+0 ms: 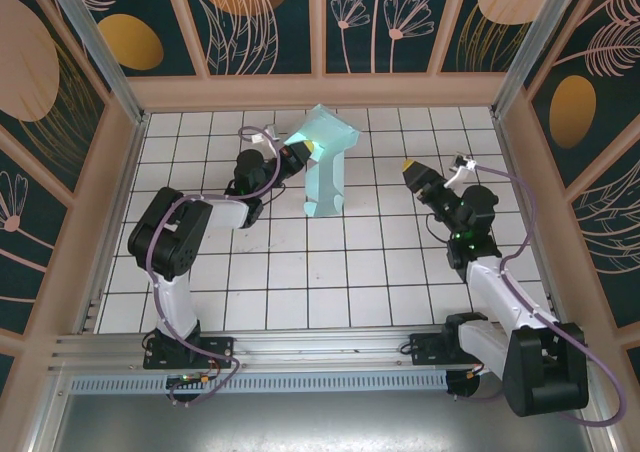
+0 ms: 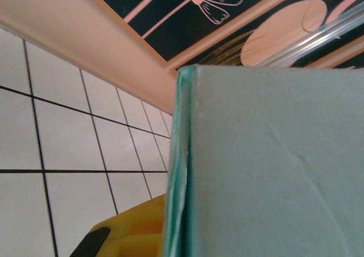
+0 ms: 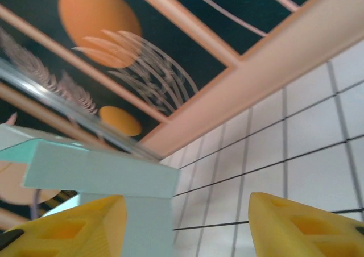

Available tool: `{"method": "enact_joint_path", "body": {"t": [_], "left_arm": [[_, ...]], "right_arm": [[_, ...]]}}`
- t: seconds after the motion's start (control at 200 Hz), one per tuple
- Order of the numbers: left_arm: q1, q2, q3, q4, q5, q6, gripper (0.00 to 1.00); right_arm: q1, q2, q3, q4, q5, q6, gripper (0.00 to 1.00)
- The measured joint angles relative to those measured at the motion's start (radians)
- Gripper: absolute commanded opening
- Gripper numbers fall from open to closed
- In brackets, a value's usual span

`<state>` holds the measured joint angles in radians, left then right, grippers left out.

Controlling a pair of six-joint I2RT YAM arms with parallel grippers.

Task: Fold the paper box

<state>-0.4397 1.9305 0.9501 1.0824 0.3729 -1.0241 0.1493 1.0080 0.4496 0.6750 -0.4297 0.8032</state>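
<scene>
The paper box (image 1: 326, 168) is pale mint card, raised on end over the tiled floor with its upper part folded over. My left gripper (image 1: 303, 153) is shut on its left edge. In the left wrist view the card (image 2: 273, 166) covers the right side, and one yellow finger (image 2: 133, 231) presses against its edge; the other finger is hidden behind the card. My right gripper (image 1: 408, 169) hangs about one tile to the right of the box, apart from it. Its yellow fingers (image 3: 68, 226) stand open with nothing between them, and the box (image 3: 96, 174) is at the left.
The white tiled floor (image 1: 300, 272) is fenced by a tan ledge (image 1: 320, 90) and patterned walls on three sides. A metal rail (image 1: 300, 347) runs along the near edge by the arm bases.
</scene>
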Motion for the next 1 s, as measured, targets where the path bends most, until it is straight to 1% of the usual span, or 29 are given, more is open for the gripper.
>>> {"method": "enact_joint_path", "body": {"t": [0.085,0.23,0.355,0.5,0.726,0.776,0.826,0.916,1.001], "left_arm": [[0.000,0.004,0.000,0.032,0.026,-0.003,0.00],[0.000,0.007,0.000,0.063,0.053,-0.003,0.00],[0.000,0.010,0.000,0.074,0.069,-0.002,0.00],[0.000,0.010,0.000,0.074,0.073,-0.002,0.00],[0.000,0.010,0.000,0.072,0.071,0.006,0.00],[0.000,0.010,0.000,0.068,0.070,0.014,0.00],[0.000,0.010,0.000,0.063,0.063,0.019,0.00],[0.005,0.010,0.000,0.049,0.040,0.030,0.00],[0.009,0.010,0.000,0.039,0.013,0.050,0.00]], "right_arm": [[0.050,0.019,0.013,0.033,-0.025,0.018,0.57],[0.134,0.105,0.094,0.066,-0.052,0.027,0.57],[0.182,0.182,0.171,0.096,-0.070,0.037,0.56],[0.232,0.275,0.279,0.092,-0.089,0.032,0.56],[0.259,0.379,0.367,0.069,-0.108,0.024,0.40],[0.262,0.394,0.377,0.057,-0.113,0.021,0.33],[0.264,0.407,0.392,0.032,-0.111,0.018,0.28],[0.265,0.416,0.414,-0.015,-0.105,0.019,0.11],[0.267,0.415,0.428,-0.066,-0.082,0.008,0.03]]}}
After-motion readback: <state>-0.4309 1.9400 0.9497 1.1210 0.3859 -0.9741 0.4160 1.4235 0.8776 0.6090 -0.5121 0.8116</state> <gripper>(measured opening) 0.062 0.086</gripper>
